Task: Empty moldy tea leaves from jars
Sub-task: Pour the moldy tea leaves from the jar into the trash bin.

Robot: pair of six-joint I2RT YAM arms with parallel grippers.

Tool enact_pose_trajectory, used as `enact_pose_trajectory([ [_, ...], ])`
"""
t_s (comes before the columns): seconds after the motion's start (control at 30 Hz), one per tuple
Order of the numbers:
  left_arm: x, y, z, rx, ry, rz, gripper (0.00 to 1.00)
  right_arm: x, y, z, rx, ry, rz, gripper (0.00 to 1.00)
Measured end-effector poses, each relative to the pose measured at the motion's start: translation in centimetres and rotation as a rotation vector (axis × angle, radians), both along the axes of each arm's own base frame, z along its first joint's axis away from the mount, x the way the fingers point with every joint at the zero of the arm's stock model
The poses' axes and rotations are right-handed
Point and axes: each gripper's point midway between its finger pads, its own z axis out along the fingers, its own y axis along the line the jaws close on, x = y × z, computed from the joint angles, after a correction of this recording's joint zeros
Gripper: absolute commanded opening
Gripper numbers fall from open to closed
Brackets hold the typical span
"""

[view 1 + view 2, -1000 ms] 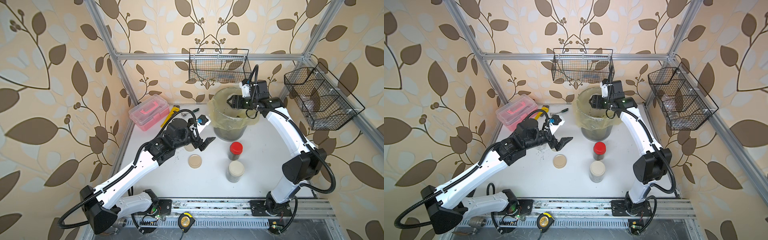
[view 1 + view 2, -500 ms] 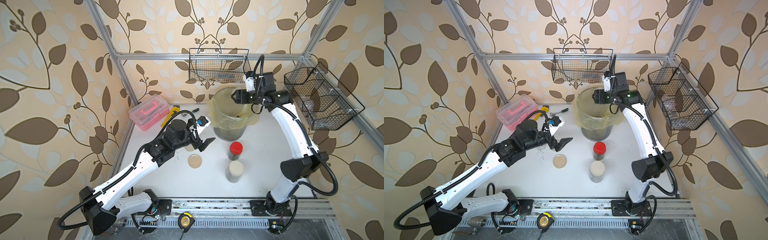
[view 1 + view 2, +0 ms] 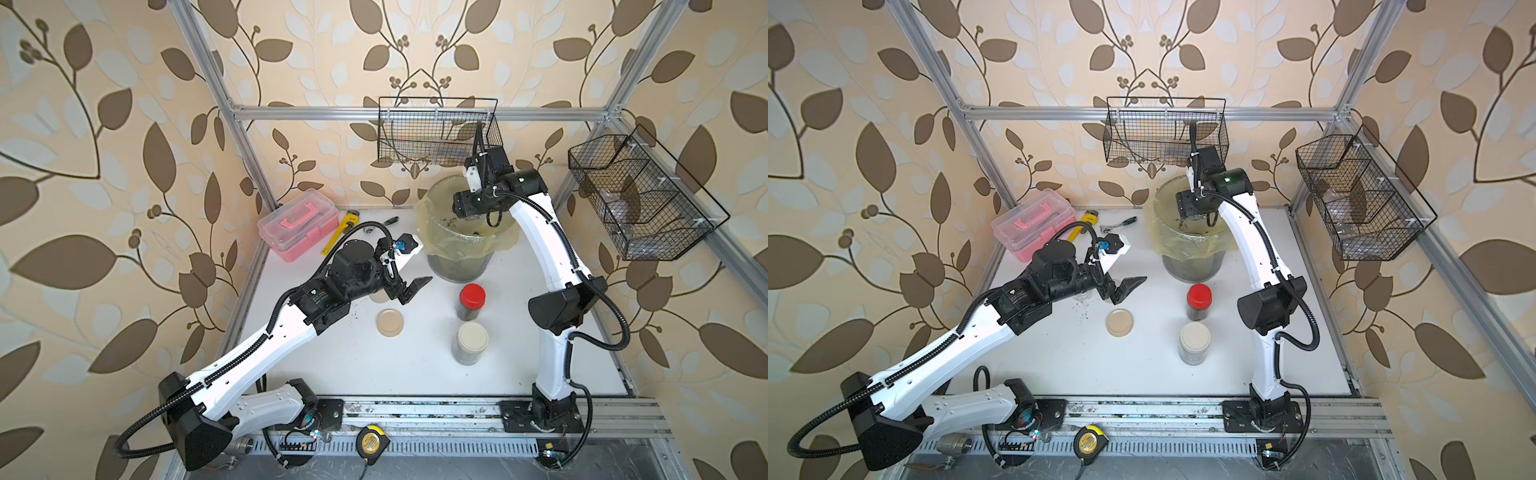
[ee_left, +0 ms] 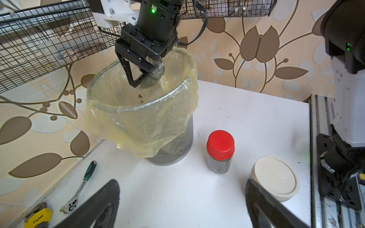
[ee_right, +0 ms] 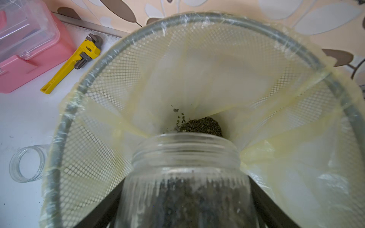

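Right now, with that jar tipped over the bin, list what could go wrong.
1. The right gripper holds the tipped, smooth glass jar; it could slip into the lined bin.
2. Tea leaves cling inside it; shaking might scatter them onto the white table.
3. The open left gripper hangs close by the empty jar; a careless move could topple it.
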Motion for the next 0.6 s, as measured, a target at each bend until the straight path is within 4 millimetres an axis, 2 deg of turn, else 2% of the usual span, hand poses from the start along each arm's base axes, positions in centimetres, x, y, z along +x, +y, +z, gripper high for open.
enact_pose_trajectory([
  [0.13,0.1,0.0,-0.7,0.007,0.005,0.003,0.99,-0.1,-0.4,0.3,-0.015,-0.010,-0.012,0.33],
  [0.23,0.1,0.1,-0.8,0.009,0.003,0.004,0.99,-0.8,-0.7,1.3,-0.011,-0.029,-0.015,0.33],
  [0.5,-0.1,0.4,0.0,-0.002,-0.043,0.014,0.99,-3.9,-1.9,7.0,0.112,-0.190,-0.035,0.33],
  [0.6,-0.2,0.6,0.2,-0.007,-0.059,0.018,0.99,-4.1,-2.7,8.5,0.174,-0.229,-0.050,0.33],
])
